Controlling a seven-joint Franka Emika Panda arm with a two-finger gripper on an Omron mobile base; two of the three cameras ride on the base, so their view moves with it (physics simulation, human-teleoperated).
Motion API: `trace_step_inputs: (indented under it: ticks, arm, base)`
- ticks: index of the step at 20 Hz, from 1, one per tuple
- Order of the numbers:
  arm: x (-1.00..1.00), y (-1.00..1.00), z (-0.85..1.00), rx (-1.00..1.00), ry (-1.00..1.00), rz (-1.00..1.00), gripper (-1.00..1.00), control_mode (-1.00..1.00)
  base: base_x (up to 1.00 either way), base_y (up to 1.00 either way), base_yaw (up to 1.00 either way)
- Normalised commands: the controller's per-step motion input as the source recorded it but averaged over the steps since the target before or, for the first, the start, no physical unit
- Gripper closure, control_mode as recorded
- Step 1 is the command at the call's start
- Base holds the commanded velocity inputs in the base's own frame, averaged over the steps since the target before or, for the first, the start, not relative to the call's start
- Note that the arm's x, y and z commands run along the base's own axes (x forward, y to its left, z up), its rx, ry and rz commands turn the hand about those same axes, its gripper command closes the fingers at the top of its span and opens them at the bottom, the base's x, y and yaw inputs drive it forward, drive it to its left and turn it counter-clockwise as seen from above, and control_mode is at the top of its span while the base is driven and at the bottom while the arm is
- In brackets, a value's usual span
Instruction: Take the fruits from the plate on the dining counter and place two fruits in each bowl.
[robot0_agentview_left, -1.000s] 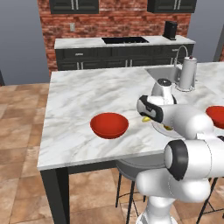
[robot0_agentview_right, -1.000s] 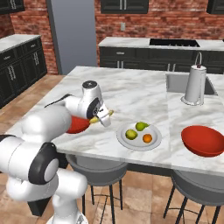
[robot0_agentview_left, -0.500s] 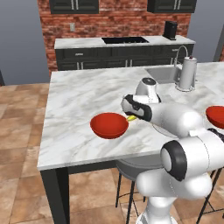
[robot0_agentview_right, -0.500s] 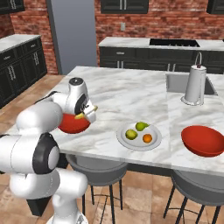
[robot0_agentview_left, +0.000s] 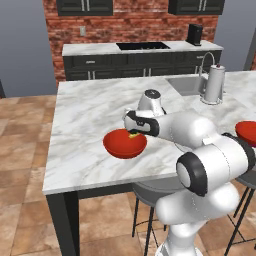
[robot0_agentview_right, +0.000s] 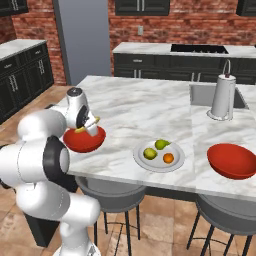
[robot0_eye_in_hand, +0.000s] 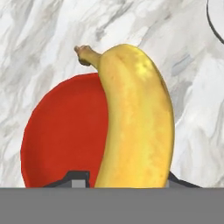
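Note:
My gripper (robot0_agentview_left: 134, 131) (robot0_agentview_right: 89, 126) is shut on the small yellow banana (robot0_eye_in_hand: 135, 122) (robot0_agentview_right: 93, 120) and holds it just above one red bowl (robot0_agentview_left: 125, 144) (robot0_agentview_right: 84, 141) (robot0_eye_in_hand: 65, 140) on the white marble dining counter (robot0_agentview_left: 90, 115). That bowl looks empty in the hand view. The pale grey plate (robot0_agentview_right: 176, 163) lies to the bowl's right with a yellow-green fruit (robot0_agentview_right: 150, 153), a green fruit (robot0_agentview_right: 161, 144) and a small orange one (robot0_agentview_right: 169, 158) on it. The second red bowl (robot0_agentview_right: 231, 160) (robot0_agentview_left: 247, 132) sits empty further right. In the left base view my arm hides the plate.
A paper towel holder (robot0_agentview_right: 222, 97) (robot0_agentview_left: 212, 84) stands beside the sink (robot0_agentview_right: 200, 95) at the counter's far right. Stools (robot0_agentview_right: 110, 192) stand under the near edge. A dark-cabinet counter (robot0_agentview_left: 140, 60) runs along the brick wall behind.
My arm has swung left from beside the plate, carrying the banana, and now holds it over the left red bowl. The fruits on the plate have not moved.

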Motion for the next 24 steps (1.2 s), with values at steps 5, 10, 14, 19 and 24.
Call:
trace_step_inputs:
  ticks: [5,10,14,19,24]
  arm:
    - [0.03,0.29,-0.21,0.03,0.0,0.0,1.0,-1.0]
    - [0.07,0.21,-0.31,0.0,0.0,0.0,1.0,-1.0]
    - [0.14,0.16,-0.33,0.0,0.0,0.0,1.0,-1.0]
    - [0.3,0.07,-0.21,0.0,0.0,0.0,1.0,-1.0]
    - [0.27,0.07,-0.19,0.0,0.02,0.01,1.0,-1.0]
  base:
    - [0.0,0.0,0.0]
    - [0.0,0.0,0.0]
    - [0.0,0.0,0.0]
    - [0.0,0.0,0.0]
    - [0.0,0.0,0.0]
